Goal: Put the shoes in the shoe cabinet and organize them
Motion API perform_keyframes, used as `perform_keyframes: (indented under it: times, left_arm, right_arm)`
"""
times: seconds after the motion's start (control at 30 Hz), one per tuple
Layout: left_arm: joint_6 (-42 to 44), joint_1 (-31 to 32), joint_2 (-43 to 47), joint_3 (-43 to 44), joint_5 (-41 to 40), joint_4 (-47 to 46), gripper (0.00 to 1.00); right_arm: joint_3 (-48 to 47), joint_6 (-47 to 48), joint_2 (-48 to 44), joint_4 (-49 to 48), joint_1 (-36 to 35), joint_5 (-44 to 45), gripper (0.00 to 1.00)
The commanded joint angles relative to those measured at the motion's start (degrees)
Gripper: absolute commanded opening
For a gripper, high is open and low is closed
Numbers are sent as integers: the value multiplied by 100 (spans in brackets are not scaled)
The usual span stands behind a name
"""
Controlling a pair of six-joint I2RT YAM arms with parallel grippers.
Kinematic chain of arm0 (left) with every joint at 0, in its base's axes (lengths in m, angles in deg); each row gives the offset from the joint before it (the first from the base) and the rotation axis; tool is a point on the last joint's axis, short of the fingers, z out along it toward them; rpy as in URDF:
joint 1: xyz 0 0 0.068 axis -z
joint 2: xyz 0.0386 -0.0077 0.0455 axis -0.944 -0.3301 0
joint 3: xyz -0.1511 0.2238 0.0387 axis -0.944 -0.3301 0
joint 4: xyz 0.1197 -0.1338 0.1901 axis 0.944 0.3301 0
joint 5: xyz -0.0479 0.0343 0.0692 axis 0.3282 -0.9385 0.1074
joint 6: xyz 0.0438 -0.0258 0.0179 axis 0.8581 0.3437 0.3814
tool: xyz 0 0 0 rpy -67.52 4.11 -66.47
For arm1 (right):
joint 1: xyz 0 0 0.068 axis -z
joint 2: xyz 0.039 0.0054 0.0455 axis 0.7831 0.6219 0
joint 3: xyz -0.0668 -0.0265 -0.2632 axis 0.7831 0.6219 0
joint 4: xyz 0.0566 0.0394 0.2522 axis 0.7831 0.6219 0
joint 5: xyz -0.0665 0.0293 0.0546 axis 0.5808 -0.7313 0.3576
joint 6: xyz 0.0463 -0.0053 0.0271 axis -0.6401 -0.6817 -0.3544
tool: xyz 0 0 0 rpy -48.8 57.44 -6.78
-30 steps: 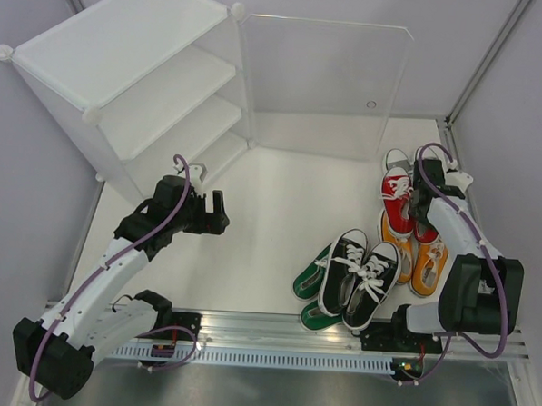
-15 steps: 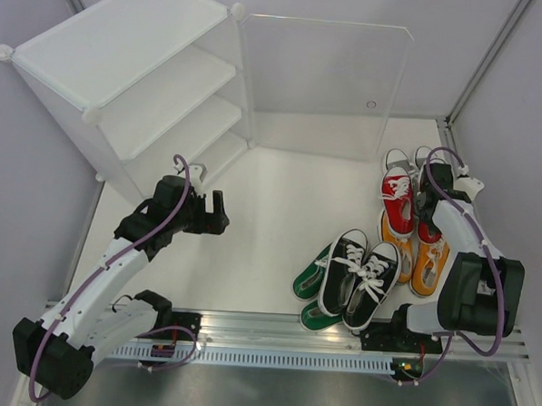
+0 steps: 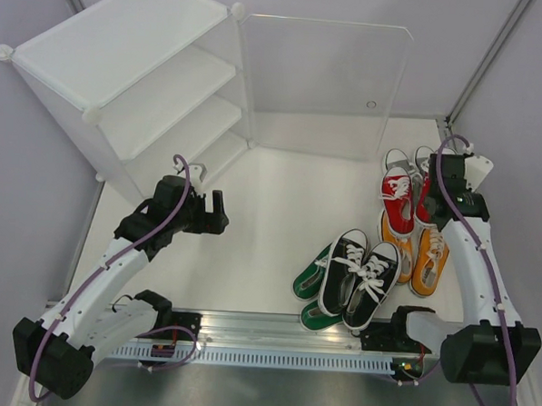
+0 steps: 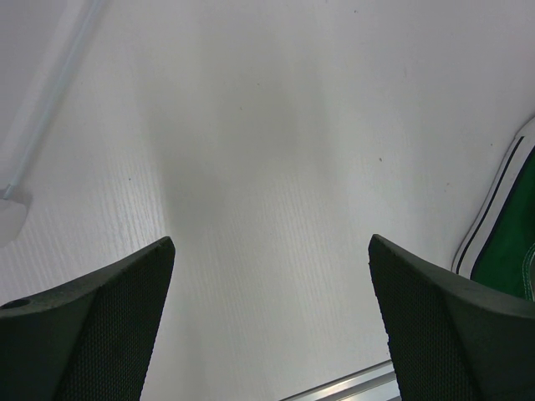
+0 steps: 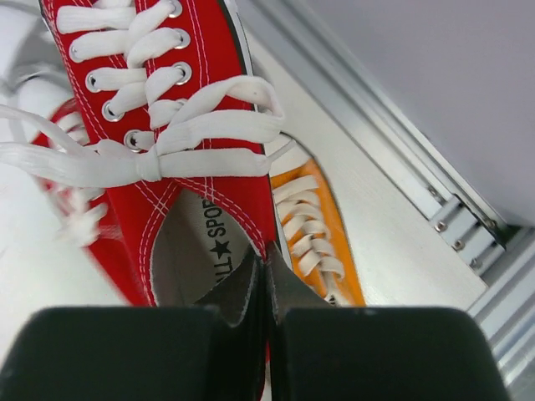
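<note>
My right gripper point(image 5: 265, 255) is shut on the side wall of a red shoe point(image 5: 201, 100), one finger inside by the insole and one outside. In the top view that gripper point(image 3: 432, 204) sits over the right-hand red shoe point(image 3: 425, 211), whose mate point(image 3: 398, 199) lies just to its left. Orange shoes point(image 3: 429, 266), black shoes point(image 3: 358, 271), green shoes point(image 3: 311, 280) and grey shoes point(image 3: 399, 161) lie around them. The white shoe cabinet point(image 3: 132, 77) stands at the back left, its shelves bare. My left gripper point(image 3: 218, 209) hangs open over the bare floor, holding nothing.
The cabinet's clear door panel point(image 3: 322, 87) stands swung open along the back. An orange shoe point(image 5: 313, 217) lies right beside the held red one. A green shoe's edge point(image 4: 506, 251) shows at the right of the left wrist view. A metal rail point(image 3: 337, 334) runs along the near edge.
My right gripper has closed onto the red shoe's side wall, and the right arm has swung outward to the right. The left arm has not moved.
</note>
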Motion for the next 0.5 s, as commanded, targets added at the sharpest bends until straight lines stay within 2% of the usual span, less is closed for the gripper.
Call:
perform_keyframes:
  times: [0.0,0.13,0.23,0.27,0.37,0.47]
  left_arm:
    - [183,-20,7,-4,-251,-194,100]
    - [191,-20,7,-13,-295,-185,100]
    - [191,-20,-46,-4,-312,-185,100]
    - [183,-20,-64,-4,-312,-185,100]
    - [183,-20,-81,-4,-330,-176,100]
    - [183,-20,-90,-13,-356,-185,100]
  right_arm:
    - [-601,310,-282,-35,-653,-613,1]
    - [-813,294,-484,-16,-1444,-1474,0]
    - [-796,153,-459,-157,-2217,-1653,0]
    - [-769,57,-406,-218,-2715,-1627,0]
    - [-664,-58,-20,-692,-3734,-1583,1]
    - [-655,-59,629,-1568,-4299,-1670,1]
